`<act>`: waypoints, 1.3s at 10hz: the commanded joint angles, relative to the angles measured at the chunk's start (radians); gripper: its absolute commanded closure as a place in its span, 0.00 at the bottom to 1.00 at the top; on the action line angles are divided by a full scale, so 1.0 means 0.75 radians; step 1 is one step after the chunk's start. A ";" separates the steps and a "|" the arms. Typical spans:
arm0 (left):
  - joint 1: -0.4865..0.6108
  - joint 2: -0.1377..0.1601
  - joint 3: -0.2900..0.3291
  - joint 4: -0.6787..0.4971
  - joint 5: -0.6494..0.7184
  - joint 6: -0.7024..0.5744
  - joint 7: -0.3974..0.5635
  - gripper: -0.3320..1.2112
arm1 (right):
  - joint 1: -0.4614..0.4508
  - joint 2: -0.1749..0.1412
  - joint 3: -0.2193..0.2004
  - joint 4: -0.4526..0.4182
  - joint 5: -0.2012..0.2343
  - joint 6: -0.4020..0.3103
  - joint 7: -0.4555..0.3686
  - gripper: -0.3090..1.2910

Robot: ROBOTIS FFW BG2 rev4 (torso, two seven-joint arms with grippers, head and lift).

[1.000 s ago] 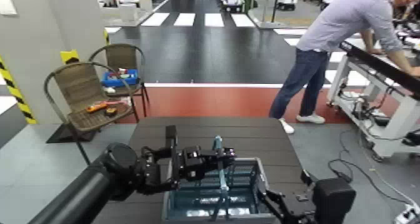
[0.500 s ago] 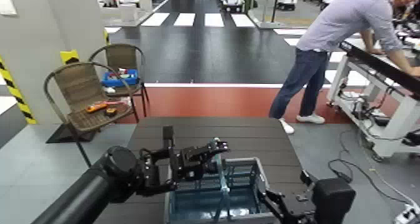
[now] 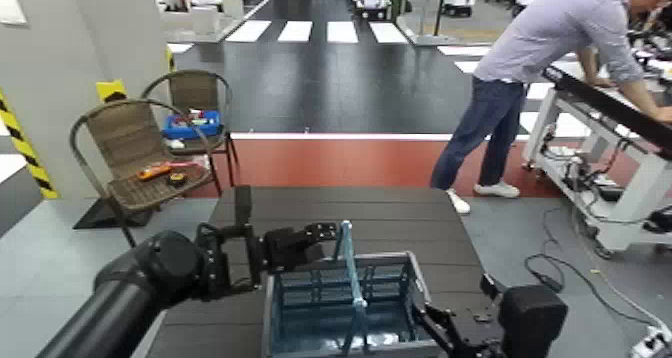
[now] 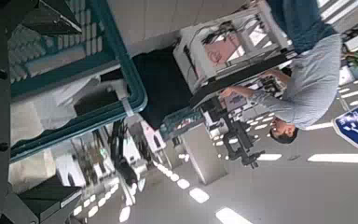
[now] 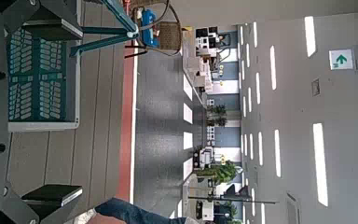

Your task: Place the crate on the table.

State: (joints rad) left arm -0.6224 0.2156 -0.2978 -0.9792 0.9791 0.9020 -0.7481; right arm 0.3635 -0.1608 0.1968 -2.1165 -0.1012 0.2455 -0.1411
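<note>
Resting flat on the near part of the dark slatted worktop (image 3: pixel 330 207): the teal-blue rectangular plastic crate (image 3: pixel 340 302) with lattice sides, grey rim and light-blue upright centre handle. Base apparently down on the slats, so probably already set down, not carried. Left end effector (image 3: pixel 318 234) poised at the crate's far left corner, just beside the handle top, nothing visibly between the fingers; fingers seemingly parted, likely for release. Right end effector (image 3: pixel 445 327) low beside the crate's right wall, at the near edge; whether open or closed, cannot tell. Handle running from near side to far side, pointing away from the robot. Long axis hard to judge, with the near end cut off by the head view. Slatted wall and rim also filling one side of both wrist views.
</note>
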 commanded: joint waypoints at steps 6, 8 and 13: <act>0.678 0.044 0.381 -0.993 -0.354 -0.430 0.462 0.28 | 0.004 0.016 -0.009 0.020 0.014 -0.031 0.000 0.28; 0.863 0.001 0.407 -1.057 -0.469 -0.726 0.509 0.28 | 0.006 0.020 -0.013 0.024 0.020 -0.045 -0.002 0.28; 1.255 -0.126 0.428 -1.222 -0.825 -1.158 0.701 0.28 | 0.035 0.028 -0.025 0.026 0.029 -0.086 -0.002 0.28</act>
State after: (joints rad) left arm 0.2855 0.1310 0.0297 -1.8914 0.3790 0.0713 -0.2259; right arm 0.3869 -0.1409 0.1786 -2.0970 -0.0810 0.1834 -0.1437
